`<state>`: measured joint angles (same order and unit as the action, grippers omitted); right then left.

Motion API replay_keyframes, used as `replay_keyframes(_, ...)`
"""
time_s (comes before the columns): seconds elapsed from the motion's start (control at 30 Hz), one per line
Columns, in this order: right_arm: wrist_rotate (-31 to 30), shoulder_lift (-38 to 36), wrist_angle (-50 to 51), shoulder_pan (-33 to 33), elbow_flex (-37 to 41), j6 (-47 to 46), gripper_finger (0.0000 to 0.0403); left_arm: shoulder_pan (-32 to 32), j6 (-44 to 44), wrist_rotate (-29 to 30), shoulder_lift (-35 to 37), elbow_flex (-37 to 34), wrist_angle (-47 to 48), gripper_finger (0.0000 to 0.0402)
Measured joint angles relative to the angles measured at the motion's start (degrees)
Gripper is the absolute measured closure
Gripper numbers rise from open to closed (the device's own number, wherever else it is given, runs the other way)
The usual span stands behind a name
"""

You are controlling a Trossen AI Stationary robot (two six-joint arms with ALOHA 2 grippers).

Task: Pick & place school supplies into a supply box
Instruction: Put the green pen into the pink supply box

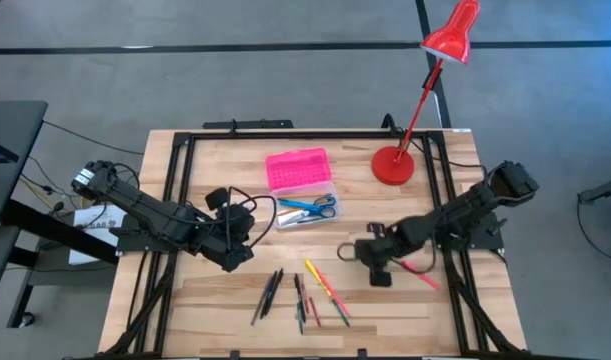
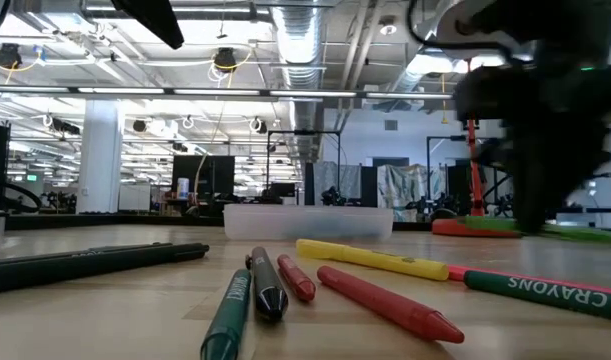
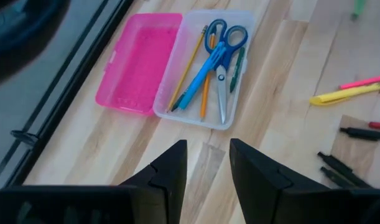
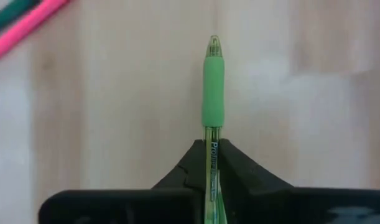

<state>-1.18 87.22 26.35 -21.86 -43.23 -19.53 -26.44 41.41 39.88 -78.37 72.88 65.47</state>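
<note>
Right gripper (image 4: 211, 177) low over the table's right side, fingers clamped on a green pen (image 4: 213, 93) with a soft green grip, tip poking forward. Left gripper (image 3: 205, 165) hovers near the box (image 3: 233, 68), fingers parted, holding nothing. Box sits open at mid-table, pink lid (image 3: 137, 62) flat beside it, blue scissors (image 3: 222, 53) inside.

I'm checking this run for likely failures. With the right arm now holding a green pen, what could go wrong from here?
1. The right gripper pinches the green pen just behind its soft grip, with the grip and tip sticking out past the jaws, so it could swivel or slip in transit.
2. The box already holds scissors and pencils, so the pen could land across them or its rim.
3. The left gripper, jaws open, sits close to the box and might crowd the approach.
</note>
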Motion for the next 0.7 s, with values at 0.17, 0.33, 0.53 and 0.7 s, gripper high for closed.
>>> replay_keyframes(0.17, 0.5, 0.0, 0.0, 5.4, -2.7, 4.4, 0.0399, 0.0, 0.3, -0.1, 0.0, 0.0, 1.1, 0.0286)
replay_keyframes(0.33, -2.0, -0.1, 2.4, 10.6, -7.4, 9.9, 0.0398, 0.0, 0.4, -0.2, 0.0, 0.0, 1.9, 0.0286)
replay_keyframes(0.53, -5.8, -0.1, 3.8, 17.5, -14.6, 19.7, 0.0399, 0.0, 0.4, 0.2, 0.0, 0.0, 2.8, 0.0286)
replay_keyframes(0.7, -6.5, 1.4, 1.7, 23.5, -19.8, 25.4, 0.0401, 0.0, 0.4, 1.1, 0.0, 0.0, 2.8, 0.0286)
